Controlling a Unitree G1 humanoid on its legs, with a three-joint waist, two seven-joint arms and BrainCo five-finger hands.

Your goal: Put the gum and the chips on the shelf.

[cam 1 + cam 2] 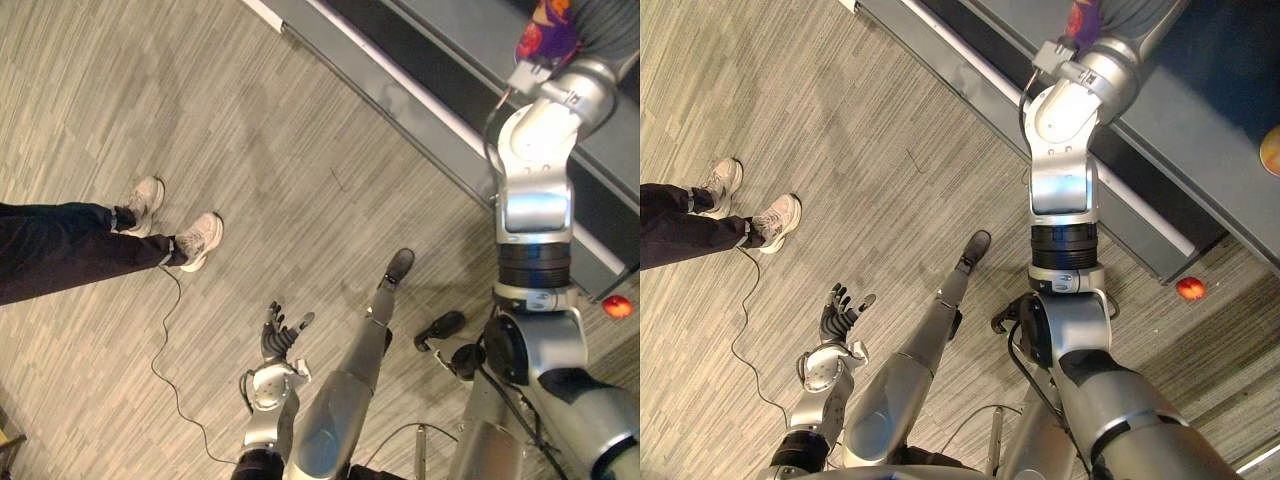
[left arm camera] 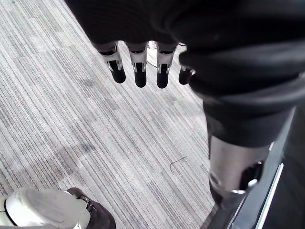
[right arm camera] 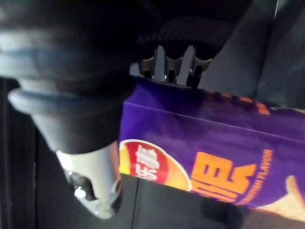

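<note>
Up at the dark shelf (image 1: 450,25), the right hand (image 3: 93,176) opens to let go of the purple chips pack (image 3: 214,138), while the left hand (image 1: 280,335) hangs low over the striped floor (image 1: 200,100), fingers straight and apart.

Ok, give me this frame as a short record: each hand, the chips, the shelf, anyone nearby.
right hand: raised to the shelf, fingers opening at the edge of the chips
chips: purple pack, being let go by the right hand with the dark shelf behind it
left hand: open, holding nothing, low over the floor
shelf: dark grey, ahead on the robot's right
person: dark trouser legs and pale shoes, standing to the robot's left
other: small red round thing on the floor by the shelf
</note>
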